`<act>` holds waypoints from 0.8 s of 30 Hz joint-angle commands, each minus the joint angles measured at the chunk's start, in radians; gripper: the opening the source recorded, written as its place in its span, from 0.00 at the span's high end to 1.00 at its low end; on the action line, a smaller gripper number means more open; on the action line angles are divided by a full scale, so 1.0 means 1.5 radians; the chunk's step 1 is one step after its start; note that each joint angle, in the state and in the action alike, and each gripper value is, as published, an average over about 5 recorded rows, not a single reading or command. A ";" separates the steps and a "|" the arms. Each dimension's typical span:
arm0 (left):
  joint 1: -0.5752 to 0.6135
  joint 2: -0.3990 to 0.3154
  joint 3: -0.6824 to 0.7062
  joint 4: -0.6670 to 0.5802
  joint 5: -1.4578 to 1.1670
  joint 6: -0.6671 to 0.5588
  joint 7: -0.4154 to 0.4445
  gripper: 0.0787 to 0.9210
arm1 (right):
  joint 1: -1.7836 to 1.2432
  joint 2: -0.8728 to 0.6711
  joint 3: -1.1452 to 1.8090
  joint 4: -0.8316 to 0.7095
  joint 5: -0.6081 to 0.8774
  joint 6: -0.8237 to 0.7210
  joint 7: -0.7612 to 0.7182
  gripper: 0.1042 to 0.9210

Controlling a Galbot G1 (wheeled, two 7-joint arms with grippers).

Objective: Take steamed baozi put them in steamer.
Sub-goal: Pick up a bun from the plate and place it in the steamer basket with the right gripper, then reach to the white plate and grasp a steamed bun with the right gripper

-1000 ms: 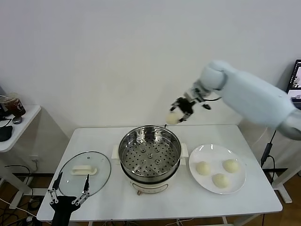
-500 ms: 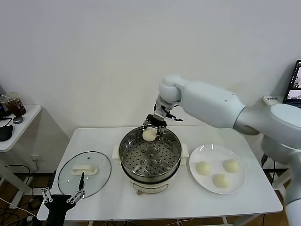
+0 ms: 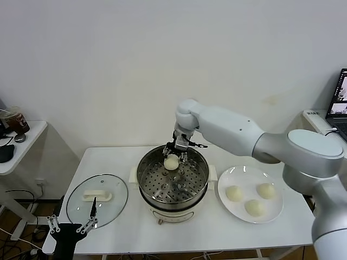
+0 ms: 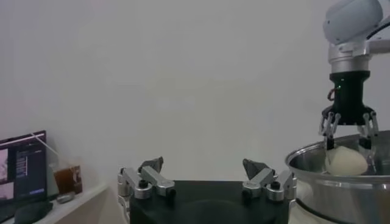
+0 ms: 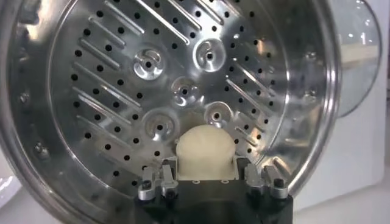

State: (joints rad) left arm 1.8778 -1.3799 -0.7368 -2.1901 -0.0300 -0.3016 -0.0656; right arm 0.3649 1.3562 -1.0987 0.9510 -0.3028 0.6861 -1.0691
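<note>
Since a second ago my right gripper (image 3: 172, 157) swung over the steamer (image 3: 201, 162) and dipped inside, fingers around one baozi (image 3: 171, 161); released this high, I reckon it could roll; left gripper (image 3: 73, 223) parked, spread

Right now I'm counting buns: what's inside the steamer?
One bun, between the right hand's fingers above the perforated tray. The steamer holds nothing else; under the tray can't be seen.

steamer (image 3: 172, 179) top open, glass lid (image 3: 97, 196) lying beside it
</note>
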 commanded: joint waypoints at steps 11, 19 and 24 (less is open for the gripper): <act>-0.004 0.011 0.003 -0.007 -0.004 0.002 0.000 0.12 | 0.144 -0.217 -0.040 0.236 0.264 -0.311 -0.022 0.12; -0.021 0.030 0.004 -0.008 -0.019 0.028 -0.004 0.12 | 0.220 -0.462 -0.071 0.428 0.344 -0.699 -0.035 0.12; -0.029 0.035 0.012 -0.003 -0.016 0.029 -0.003 0.12 | 0.189 -0.573 -0.092 0.471 0.321 -0.765 -0.024 0.12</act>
State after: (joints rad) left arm 1.8454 -1.3384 -0.7272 -2.2009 -0.0526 -0.2725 -0.0702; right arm 0.5885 0.9140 -1.1797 1.3755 0.0637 0.0489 -1.0991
